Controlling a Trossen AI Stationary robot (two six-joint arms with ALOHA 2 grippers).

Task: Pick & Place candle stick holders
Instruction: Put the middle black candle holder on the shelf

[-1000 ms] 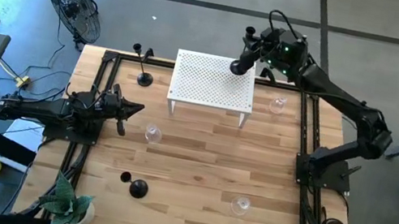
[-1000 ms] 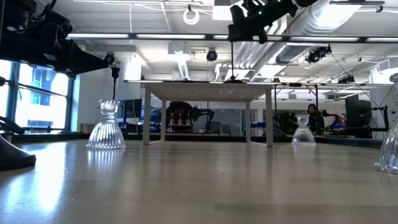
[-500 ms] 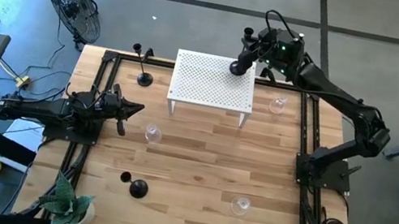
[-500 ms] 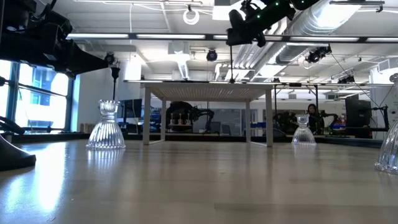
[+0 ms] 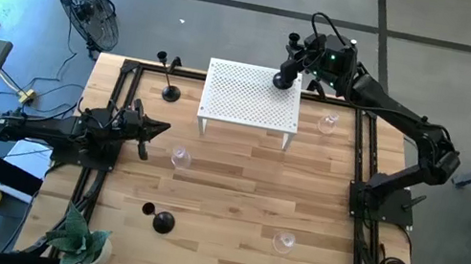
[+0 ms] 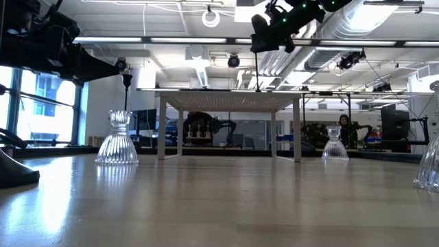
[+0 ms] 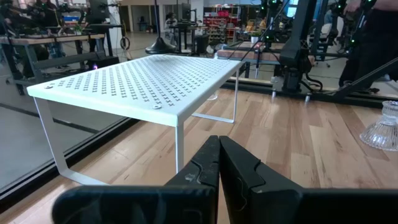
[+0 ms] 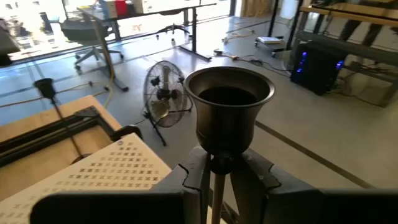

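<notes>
Near table edge: one black candlestick [image 5: 163,222] stood on the wood, a clear glass holder [image 5: 283,243] well apart from it. Left gripper [image 7: 219,163] waited at the table's left side, jaws closed on nothing. Second candlestick [image 5: 170,91] stood beside the white perforated shelf [image 5: 251,96]. Farthest: right gripper [image 8: 213,182], jaws clamped on the thin stem of the third candlestick [image 8: 228,109] just under its cup, holding it upright above the shelf's far right corner. Judged rigid, smooth metal, bottom-heavy; a stem grip below the cup suits it, though it may swing or slip.
</notes>
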